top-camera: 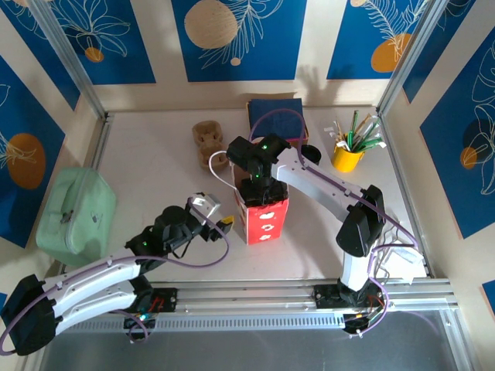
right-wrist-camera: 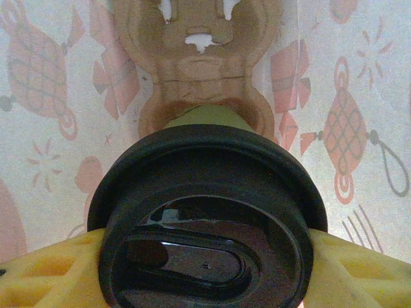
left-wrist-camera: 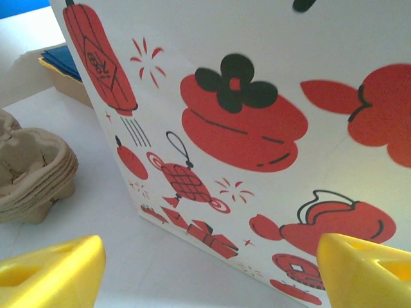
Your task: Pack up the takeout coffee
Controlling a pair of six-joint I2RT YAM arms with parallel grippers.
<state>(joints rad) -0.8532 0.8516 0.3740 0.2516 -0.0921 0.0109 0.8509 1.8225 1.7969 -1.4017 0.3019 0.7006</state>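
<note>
**A:** Overhead, your right claw [top-camera: 259, 191] is down in the mouth of the paper bag [top-camera: 268, 224]. From up there you can't tell what it carries.

**B:** Its wrist camera tells you. The yellow fingers [right-wrist-camera: 369, 269] press on either side of the black lid [right-wrist-camera: 205, 144], so it is grasping the takeout coffee [right-wrist-camera: 205, 224]. The coffee is inside the bag, with printed paper walls all around the claw.

**A:** And beyond the claw?

**B:** A cardboard carrier [right-wrist-camera: 199, 51] lies at the bag's bottom, straight past the cup. You can't tell whether the cup touches it.

**A:** Your left claw [top-camera: 224, 224]?

**B:** Overhead it sits just beside the bag's left face, well above the table [top-camera: 155, 154]. Its wrist camera adds the rest. Its fingertips [left-wrist-camera: 51, 269] are spread wide with nothing between them, so it is released. The bag's red-printed side is straight ahead of it. A stack of cardboard carriers [left-wrist-camera: 32, 173] sits on the table off to its left.
</note>
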